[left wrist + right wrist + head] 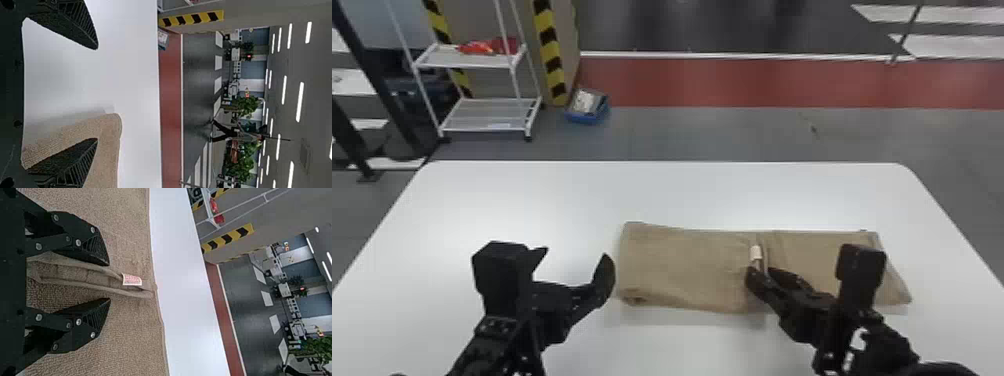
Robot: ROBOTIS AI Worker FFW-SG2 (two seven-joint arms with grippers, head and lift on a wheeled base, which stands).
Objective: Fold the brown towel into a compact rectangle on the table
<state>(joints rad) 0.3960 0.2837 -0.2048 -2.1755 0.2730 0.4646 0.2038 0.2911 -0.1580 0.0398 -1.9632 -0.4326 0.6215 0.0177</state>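
Observation:
The brown towel (682,267) lies as a long folded strip on the white table, with a raised fold and a white tag near its middle. My left gripper (572,265) is open just off the towel's left end; in the left wrist view the left gripper (96,94) has one finger over the towel (107,149). Over the middle of the strip stands my right gripper (759,275). In the right wrist view the right gripper (109,282) is partly open, its fingers on either side of the towel's raised fold (86,286), with the tag beyond the fingertips.
The white table (532,200) extends past the towel on all sides. Beyond its far edge, on the floor, are a wheeled white rack (487,112) and a blue bin (587,117). Striped posts stand beside the rack.

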